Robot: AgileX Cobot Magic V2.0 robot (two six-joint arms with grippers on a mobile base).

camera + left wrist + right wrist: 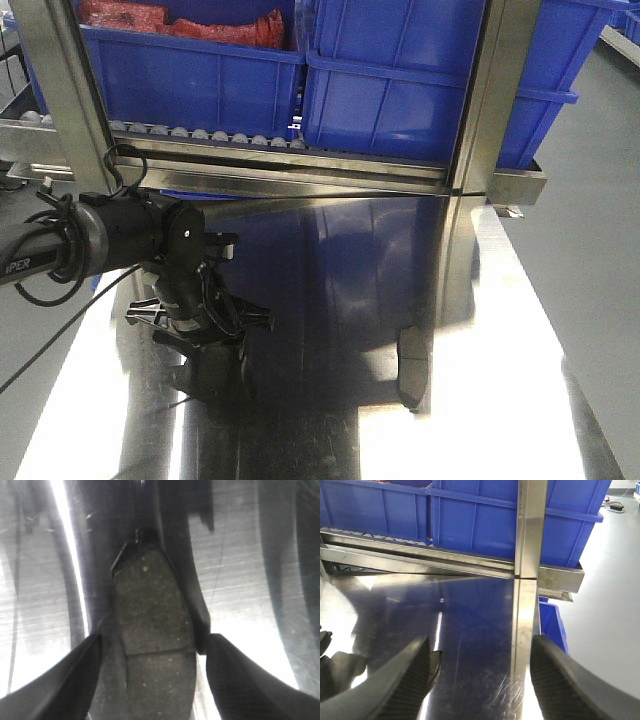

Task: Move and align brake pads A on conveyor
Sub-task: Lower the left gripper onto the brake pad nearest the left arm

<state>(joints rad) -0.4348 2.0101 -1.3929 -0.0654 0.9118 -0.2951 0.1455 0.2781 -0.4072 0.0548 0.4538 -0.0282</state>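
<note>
Brake pad (150,610): lying flat on the shiny steel tabletop (330,280), lengthwise between the jaws of the left gripper (153,642), with its groove crossing the middle.
Left arm: holding its jaws spread, low over the table, one running along each long side of the pad; whether they are touching it cannot be told.
Second brake pad (412,370): resting on the same tabletop, well apart to the right, with nothing gripping it.
Right gripper (480,650): hanging spread and empty above the table.
Conveyor: showing behind the table, under the blue bins; both pads are sitting off it.
Risk, slip: the pad is thin and the steel slick, so jaws closing unevenly are likely pushing or twisting it rather than clamping.
Risk, scrape: fingertips riding this low may be catching the tabletop.
Risk, alignment: a skewed grip is likely carrying over into a crooked placement.
</note>
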